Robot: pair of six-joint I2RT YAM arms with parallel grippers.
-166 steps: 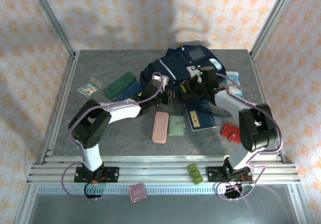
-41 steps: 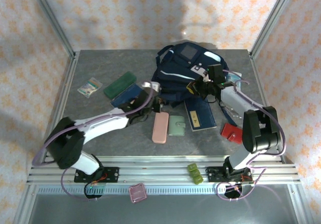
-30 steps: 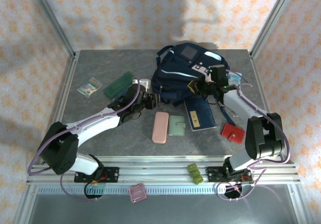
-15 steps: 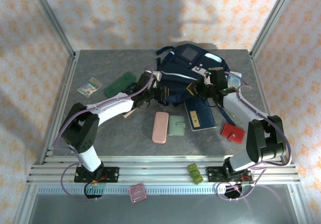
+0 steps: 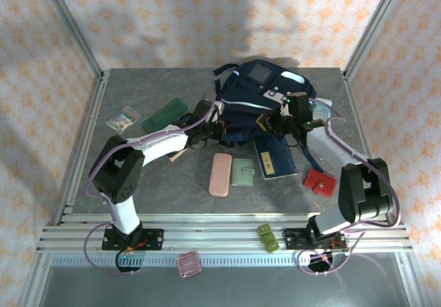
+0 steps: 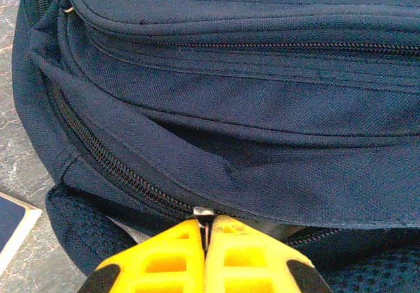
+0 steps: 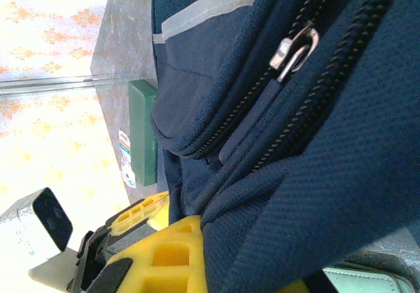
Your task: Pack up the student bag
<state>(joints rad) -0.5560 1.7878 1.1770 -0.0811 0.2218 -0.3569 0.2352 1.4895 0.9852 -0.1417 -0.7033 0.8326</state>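
Observation:
The student bag [image 5: 256,96], navy with white trim and a grey patch, lies at the back middle of the table. My left gripper [image 5: 219,130] is at its near-left edge. In the left wrist view its yellow fingers [image 6: 172,257] are shut on a small metal zipper pull [image 6: 203,214] at the end of a zip line on the student bag [image 6: 262,109]. My right gripper [image 5: 273,122] is at the bag's near-right edge, shut on a thick fold of the student bag [image 7: 315,175] fabric. One yellow finger [image 7: 172,253] shows beside the fold.
A green case [image 5: 165,115] and a small packet [image 5: 122,119] lie at the left. A pink case [image 5: 220,174], green wallet [image 5: 242,172], navy booklet [image 5: 273,158] and red item [image 5: 318,182] lie in front of the bag. Small green [image 5: 267,238] and pink [image 5: 188,264] pieces sit by the front rail.
My left gripper has moved right and back to the bag's near edge and has shut on the zipper pull. The right gripper has kept its hold on the fabric.

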